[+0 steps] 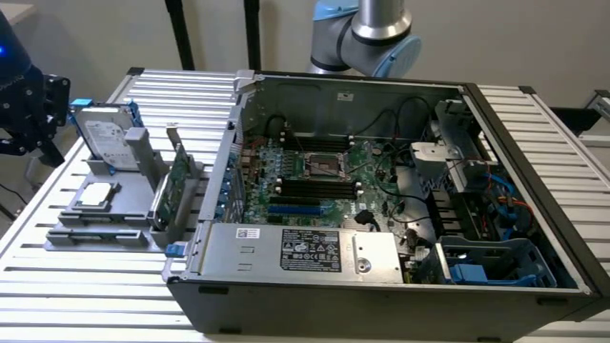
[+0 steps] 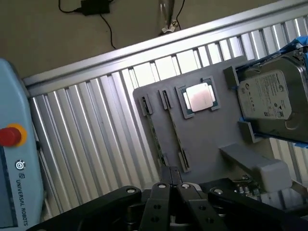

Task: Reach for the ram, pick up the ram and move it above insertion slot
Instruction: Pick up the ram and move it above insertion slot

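Note:
The ram [image 2: 155,134] shows edge-on as a thin dark stick standing in a slot of the grey holder [image 2: 207,139] on the slatted table. My gripper [image 2: 172,188] hovers above the holder's near side, black fingers pressed together, shut with nothing between them and clear of the ram. The black insertion slots [image 1: 319,187] lie side by side on the motherboard inside the open computer case [image 1: 533,236]. The arm's silver and blue joint [image 1: 376,36] rises behind the case.
The holder [image 1: 105,221] also carries a hard drive [image 1: 107,137], a processor chip [image 1: 97,194] and an upright green card with a metal bracket [image 1: 171,187]. My black gripper hangs at the exterior view's left. A teach pendant [image 2: 14,159] lies on the table.

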